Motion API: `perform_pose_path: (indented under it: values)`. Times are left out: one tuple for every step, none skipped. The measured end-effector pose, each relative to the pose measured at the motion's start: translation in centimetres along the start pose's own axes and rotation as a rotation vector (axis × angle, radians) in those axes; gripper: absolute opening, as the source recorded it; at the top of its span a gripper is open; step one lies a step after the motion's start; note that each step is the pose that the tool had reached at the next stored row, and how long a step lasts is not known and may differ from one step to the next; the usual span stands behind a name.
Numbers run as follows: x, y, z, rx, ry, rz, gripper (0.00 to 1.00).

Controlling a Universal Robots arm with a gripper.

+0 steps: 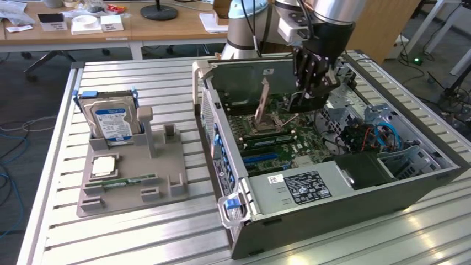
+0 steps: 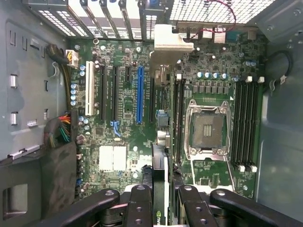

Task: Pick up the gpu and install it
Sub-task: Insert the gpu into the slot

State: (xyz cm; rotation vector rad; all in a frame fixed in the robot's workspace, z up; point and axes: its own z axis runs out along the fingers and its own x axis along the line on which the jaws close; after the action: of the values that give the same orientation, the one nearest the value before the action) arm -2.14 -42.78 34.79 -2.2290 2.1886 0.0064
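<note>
At upper centre of the exterior view, the gripper point(image 1: 309, 100) grasps the gpu point(image 2: 160, 175), its long axis parallel to the nearby blue slot point(image 2: 139, 94).

I work in a lab. My slatted metal bench point(image 1: 132, 237) carries an opened computer case point(image 1: 331, 205). Cluttered wooden desks point(image 1: 176, 27) stand behind, and cables point(image 1: 16, 134) trail the floor.

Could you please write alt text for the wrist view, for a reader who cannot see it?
The gripper holds the gpu edge-on over a green motherboard inside an open computer case. It hangs between a blue slot and the processor socket.
</note>
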Motion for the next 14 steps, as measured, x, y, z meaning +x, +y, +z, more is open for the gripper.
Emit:
perform_pose_path:
  values:
    - [0.09, 0.07, 0.03, -0.0001, 0.0001, 0.0, 0.26]
    - [0.18, 0.13, 0.05, 0.0, 0.0, -0.001, 0.26]
    - [0.27, 0.19, 0.09, 0.0, 0.0, -0.001, 0.26]
    - [0.35, 0.24, 0.11, -0.0001, -0.0001, -0.002, 0.26]
    - [0.45, 0.29, 0.13, 0.0, 0.0, -0.002, 0.26]
    - [0.54, 0.34, 0.16, -0.0001, 0.0, -0.002, 0.26]
    - [0.6, 0.37, 0.18, -0.0001, 0.0, -0.003, 0.26]
    - [0.64, 0.41, 0.22, 0.0, -0.0001, -0.003, 0.26]
    - [0.65, 0.46, 0.26, 0.0, -0.0002, -0.003, 0.26]
    - [0.66, 0.52, 0.31, 0.0, -0.0001, -0.003, 0.26]
    - [0.67, 0.57, 0.38, -0.0001, 0.0001, -0.003, 0.26]
    - [0.67, 0.64, 0.49, -0.0001, 0.0, -0.003, 0.26]
    - [0.67, 0.7, 0.61, 0.0, -0.0001, -0.003, 0.26]
    - [0.67, 0.76, 0.73, -0.0001, 0.0, -0.004, 0.26]
